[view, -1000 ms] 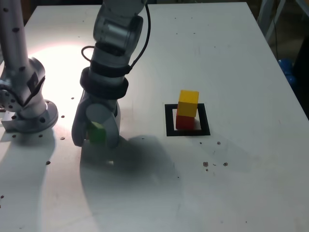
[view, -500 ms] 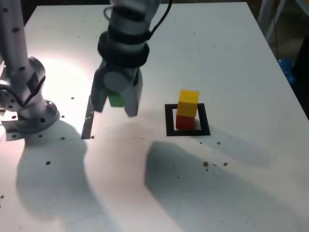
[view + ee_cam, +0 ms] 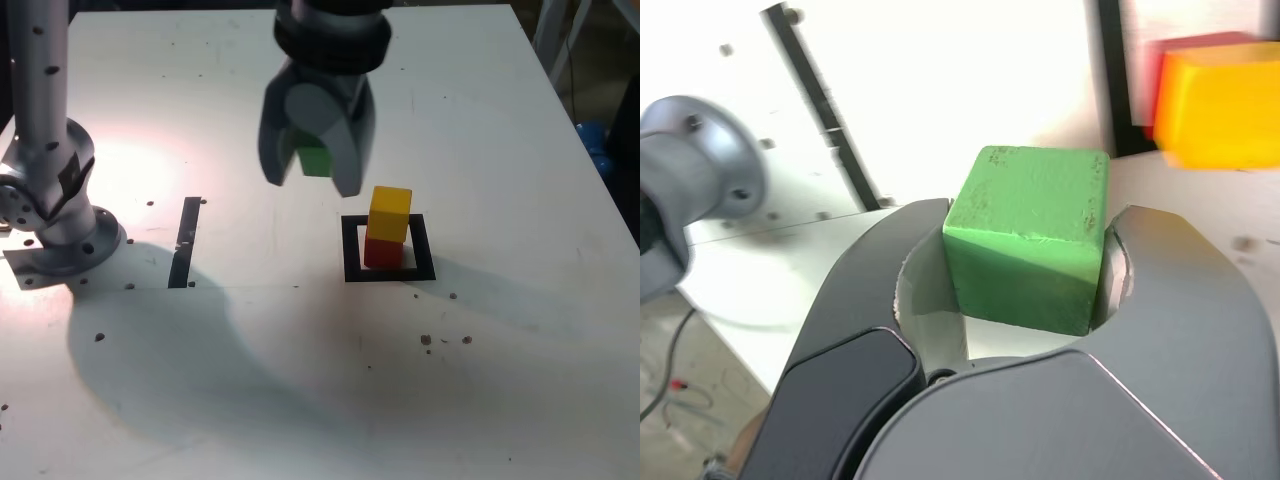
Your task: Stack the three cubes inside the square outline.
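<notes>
Matte green cube (image 3: 1028,235), faintly scuffed, clamped tight between gripper (image 3: 316,160) jaws, tilted, held in air above table (image 3: 500,120); just beside yellow cube (image 3: 390,213) stacked upright on red cube (image 3: 382,252) inside square outline (image 3: 350,250)

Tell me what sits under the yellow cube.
The yellow cube rests on the red cube, which stands inside the square outline. The white centre beneath the red cube is covered. The gripper carries the green cube nearby.
</notes>
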Controlling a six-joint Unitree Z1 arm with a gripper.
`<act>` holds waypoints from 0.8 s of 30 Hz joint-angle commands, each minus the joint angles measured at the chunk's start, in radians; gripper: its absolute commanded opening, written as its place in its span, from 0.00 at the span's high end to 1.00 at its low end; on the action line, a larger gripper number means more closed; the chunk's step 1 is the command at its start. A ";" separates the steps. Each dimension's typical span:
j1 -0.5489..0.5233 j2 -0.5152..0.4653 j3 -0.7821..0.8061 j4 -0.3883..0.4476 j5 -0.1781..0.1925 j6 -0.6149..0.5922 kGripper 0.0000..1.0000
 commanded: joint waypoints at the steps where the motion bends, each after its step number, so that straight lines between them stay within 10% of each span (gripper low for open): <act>1: -0.001 0.024 -0.032 0.012 0.001 0.010 0.67; 24: 0.009 0.168 -0.186 0.012 0.008 0.063 0.67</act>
